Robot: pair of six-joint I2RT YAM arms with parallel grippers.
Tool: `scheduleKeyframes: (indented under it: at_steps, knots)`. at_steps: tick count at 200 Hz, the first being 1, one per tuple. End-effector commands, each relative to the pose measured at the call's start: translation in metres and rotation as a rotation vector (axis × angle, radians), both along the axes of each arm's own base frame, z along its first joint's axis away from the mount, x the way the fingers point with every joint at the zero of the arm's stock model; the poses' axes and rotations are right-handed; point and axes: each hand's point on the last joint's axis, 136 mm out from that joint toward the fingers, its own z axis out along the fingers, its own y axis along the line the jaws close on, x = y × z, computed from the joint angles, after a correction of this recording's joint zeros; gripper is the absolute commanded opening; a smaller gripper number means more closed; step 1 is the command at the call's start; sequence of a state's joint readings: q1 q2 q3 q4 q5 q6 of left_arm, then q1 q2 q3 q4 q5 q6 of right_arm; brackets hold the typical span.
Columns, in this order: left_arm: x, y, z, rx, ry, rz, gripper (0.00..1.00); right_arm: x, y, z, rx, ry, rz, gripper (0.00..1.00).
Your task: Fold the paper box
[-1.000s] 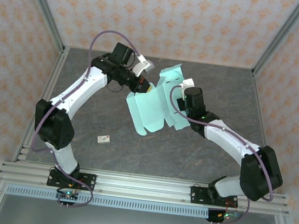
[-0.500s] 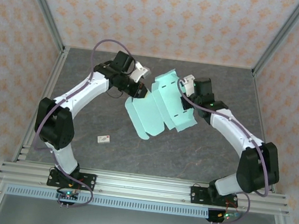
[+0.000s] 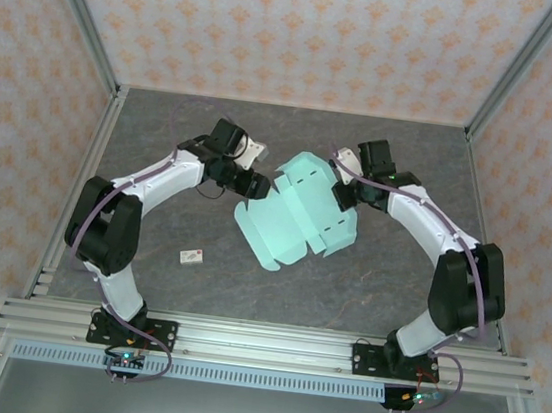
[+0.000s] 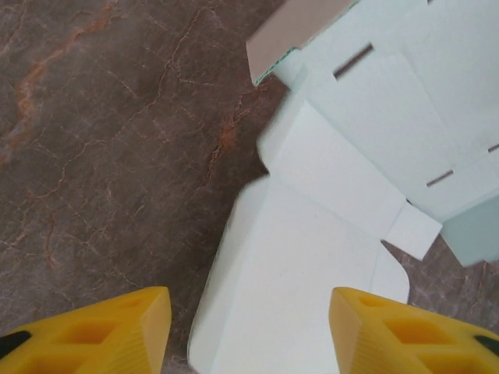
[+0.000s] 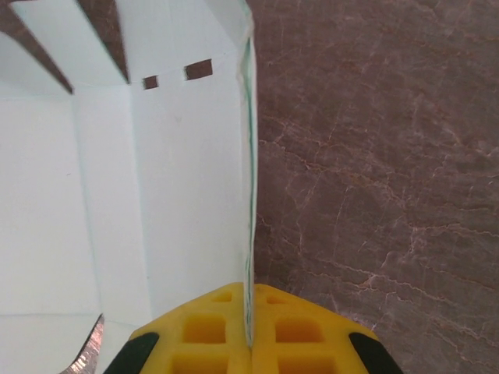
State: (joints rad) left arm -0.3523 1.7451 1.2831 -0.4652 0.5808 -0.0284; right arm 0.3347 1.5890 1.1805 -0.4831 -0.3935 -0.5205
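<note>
Folding barely begun: the paper box (image 3: 301,210) is mostly spread open, flaps untucked.
Right gripper (image 5: 249,335) pinches one edge; left gripper (image 4: 245,319) gapes empty.

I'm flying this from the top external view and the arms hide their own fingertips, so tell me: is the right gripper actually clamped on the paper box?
Observer: Yes. In the right wrist view, the right gripper is shut on a thin edge of the paper box, which stands edge-on between the pads.
Operator: And is the left one holding anything?
Observer: No. In the left wrist view, the left gripper is open. Its yellow fingers are wide apart with nothing pinched, and a flap of the sheet lies below the gap.
</note>
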Motion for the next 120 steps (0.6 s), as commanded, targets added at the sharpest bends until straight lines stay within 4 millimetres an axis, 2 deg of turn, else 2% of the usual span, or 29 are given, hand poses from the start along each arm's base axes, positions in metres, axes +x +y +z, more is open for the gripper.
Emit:
scheduleKeyframes:
  at_steps: [1, 18, 31, 51, 64, 77, 91, 120]
  knots:
    - [0.017, -0.013, 0.006, -0.003, -0.103, 0.002, 0.61, 0.001, 0.002, 0.004, -0.013, 0.007, 0.033, 0.0]
    - [0.017, -0.012, 0.011, 0.04, -0.183, 0.056, 0.64, 0.004, 0.002, 0.004, -0.015, 0.022, 0.019, 0.0]
    - [0.015, -0.011, 0.021, 0.045, -0.245, 0.132, 0.61, 0.005, 0.002, 0.001, -0.016, 0.036, 0.005, 0.0]
    - [-0.002, -0.031, 0.033, -0.017, -0.262, 0.148, 0.56, 0.008, 0.001, -0.003, -0.018, 0.054, -0.014, 0.0]
    - [-0.01, -0.048, 0.027, -0.106, -0.199, 0.186, 0.52, 0.009, 0.001, -0.007, -0.025, 0.075, -0.025, 0.0]
    - [-0.01, -0.062, 0.016, -0.227, -0.095, 0.251, 0.46, 0.01, 0.0, -0.01, -0.033, 0.091, -0.033, 0.0]
    - [-0.006, -0.077, 0.011, -0.339, -0.038, 0.309, 0.45, 0.011, 0.0, -0.012, -0.035, 0.103, -0.042, 0.0]
    - [0.002, -0.102, -0.004, -0.383, 0.014, 0.356, 0.4, 0.011, -0.001, -0.012, -0.037, 0.108, -0.053, 0.0]
